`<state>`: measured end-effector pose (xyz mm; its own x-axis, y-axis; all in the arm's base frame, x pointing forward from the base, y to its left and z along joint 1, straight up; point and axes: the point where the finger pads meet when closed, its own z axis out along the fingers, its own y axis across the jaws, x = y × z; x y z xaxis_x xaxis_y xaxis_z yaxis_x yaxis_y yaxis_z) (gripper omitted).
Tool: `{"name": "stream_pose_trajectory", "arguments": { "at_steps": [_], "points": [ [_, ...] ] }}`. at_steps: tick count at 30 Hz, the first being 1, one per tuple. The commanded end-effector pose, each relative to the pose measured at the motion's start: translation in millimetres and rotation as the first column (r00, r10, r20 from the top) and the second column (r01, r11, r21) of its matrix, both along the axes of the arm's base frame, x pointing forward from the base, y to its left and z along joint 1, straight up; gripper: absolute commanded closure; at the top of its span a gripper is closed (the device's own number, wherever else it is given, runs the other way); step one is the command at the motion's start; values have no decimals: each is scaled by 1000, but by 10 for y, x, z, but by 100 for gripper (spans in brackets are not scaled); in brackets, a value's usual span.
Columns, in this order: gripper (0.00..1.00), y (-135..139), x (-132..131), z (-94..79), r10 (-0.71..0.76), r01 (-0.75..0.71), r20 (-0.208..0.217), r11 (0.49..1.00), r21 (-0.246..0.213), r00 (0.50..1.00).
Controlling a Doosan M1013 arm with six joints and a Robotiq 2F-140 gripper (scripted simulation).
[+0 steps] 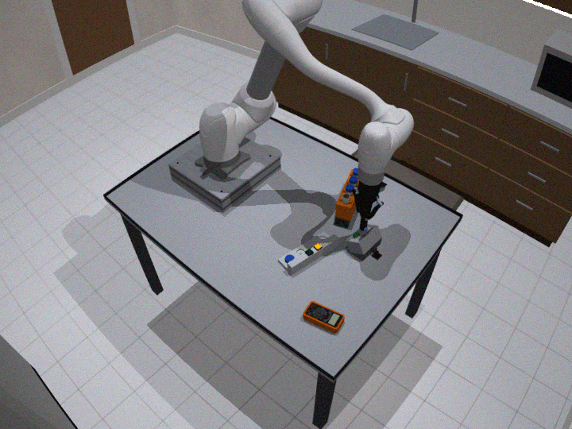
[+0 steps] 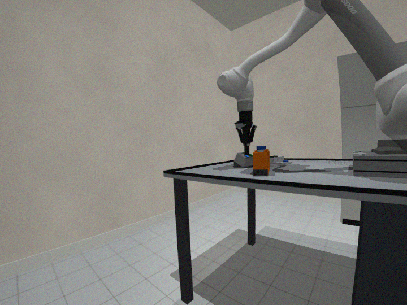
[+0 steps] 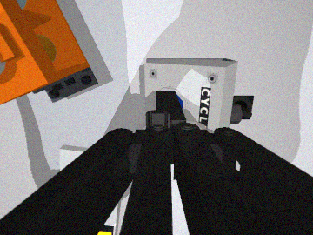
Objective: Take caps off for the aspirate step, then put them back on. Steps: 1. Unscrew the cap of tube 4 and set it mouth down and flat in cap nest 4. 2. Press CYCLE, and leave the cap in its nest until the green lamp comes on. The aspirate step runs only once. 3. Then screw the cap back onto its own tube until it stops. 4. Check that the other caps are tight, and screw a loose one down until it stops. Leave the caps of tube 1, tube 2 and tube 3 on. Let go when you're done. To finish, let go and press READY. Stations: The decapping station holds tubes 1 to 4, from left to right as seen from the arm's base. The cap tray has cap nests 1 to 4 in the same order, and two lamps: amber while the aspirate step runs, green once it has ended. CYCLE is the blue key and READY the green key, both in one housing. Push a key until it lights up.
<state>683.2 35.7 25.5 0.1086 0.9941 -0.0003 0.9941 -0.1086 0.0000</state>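
the matte black gripper [image 3: 170,124], fingers pinched together on nothing, is pointing straight down onto the blue key [image 3: 179,101] in the boxy grey housing [image 3: 219,84] beside the orange station [image 1: 345,207].

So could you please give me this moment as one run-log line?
step: press CYCLE | gripper: shut, empty, tips on blue key | cap: in tray nest | tube 4: uncapped

Kitchen with tiled floor and brown cabinets

Beige walls [image 2: 98,98] and a pale tiled floor [image 1: 69,184]; far right, brown drawers [image 1: 485,138] under a grey counter [image 1: 461,59] with a sink [image 1: 395,31].
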Motion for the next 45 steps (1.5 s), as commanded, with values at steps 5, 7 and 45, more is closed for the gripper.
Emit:
{"name": "stream_pose_trajectory", "arguments": {
  "at_steps": [5, 7, 45],
  "points": [
    [90, 1, 5, 185, 0, 0, 1, 1000, 0, 1000],
    [90, 1, 5, 245, 0, 0, 1, 1000, 0, 1000],
    [0, -1428, -921, 109, 989, -989, 0, 149, -1, 149]
  ]
}}
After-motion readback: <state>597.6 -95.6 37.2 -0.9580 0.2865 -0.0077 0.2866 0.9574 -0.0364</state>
